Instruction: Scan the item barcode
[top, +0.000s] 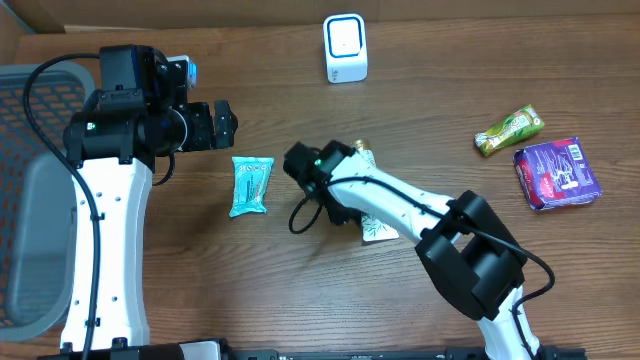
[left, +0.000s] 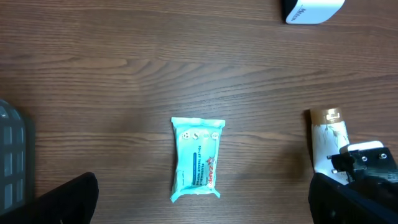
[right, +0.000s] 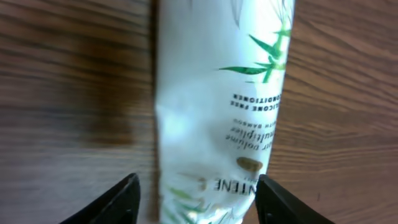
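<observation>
The tube (top: 380, 231) lay mid-table, mostly covered by the right arm (top: 400, 205), with only its gold cap and tail end showing. The right gripper (right: 196, 196) sat astride it, jaws parted, with a gap on one side. The left gripper (top: 224, 124) gaped wide near a teal packet (top: 251, 185). The scanner (top: 345, 48) stood well behind. A green wrapper (top: 508, 131) and a purple pack (top: 556, 173) lay far right. A basket (top: 30, 120) was cut off at the left edge. The tube's print was blurred.

- Tube (right: 217, 112), right wrist view, print upside down: "…NTENE" in grey capitals near the lower edge; above it "…ONDITIONER" and "…ICONE FREE" in small dark capitals. Script lines between them are blurred.
- Teal packet (left: 196, 158): red and dark print, too small to read.
- Scanner (left: 311, 9): dark marking, illegible.
- Purple pack (top: 557, 173), green pack (top: 509, 130): lettering unreadable.
</observation>
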